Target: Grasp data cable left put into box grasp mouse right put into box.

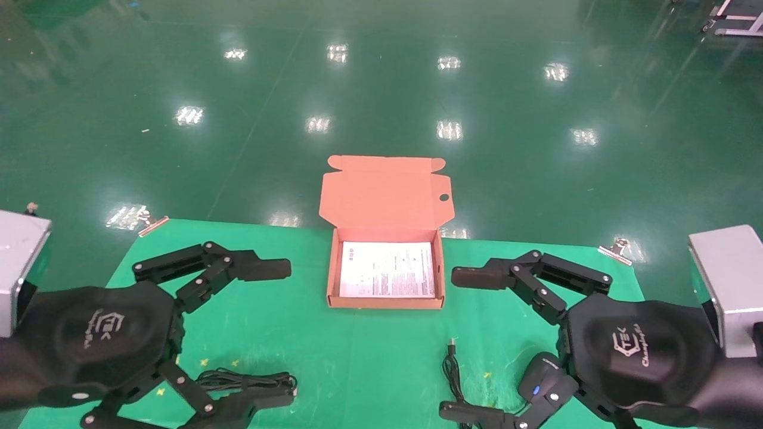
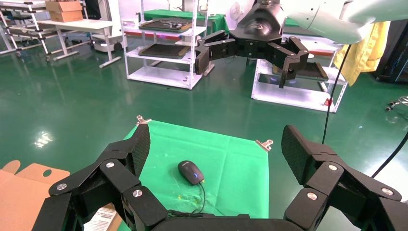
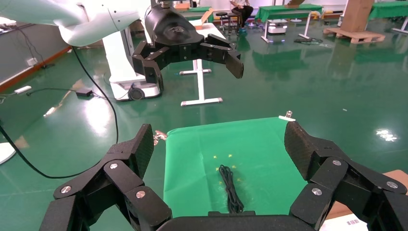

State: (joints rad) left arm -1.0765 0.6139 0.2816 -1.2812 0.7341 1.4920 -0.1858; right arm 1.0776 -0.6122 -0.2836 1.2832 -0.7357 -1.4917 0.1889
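The open orange-brown box (image 1: 331, 280) with a white printed sheet inside stands at the middle of the green cloth, lid raised at the back. The data cable (image 1: 244, 379), a black coiled bundle, lies at the front left beside the lower finger of my open, empty left gripper (image 1: 280, 333). It also shows in the right wrist view (image 3: 230, 190). The black mouse (image 1: 538, 374) with a blue light lies at the front right, partly under my open, empty right gripper (image 1: 456, 344). It also shows in the left wrist view (image 2: 190, 172). Its thin cord (image 1: 453, 364) runs towards the box.
The green cloth (image 1: 369, 357) is clipped at its far corners over a table; green floor lies beyond. Metal shelves (image 2: 163, 48) and benches stand far off. Each wrist view shows the other arm's gripper raised across the table.
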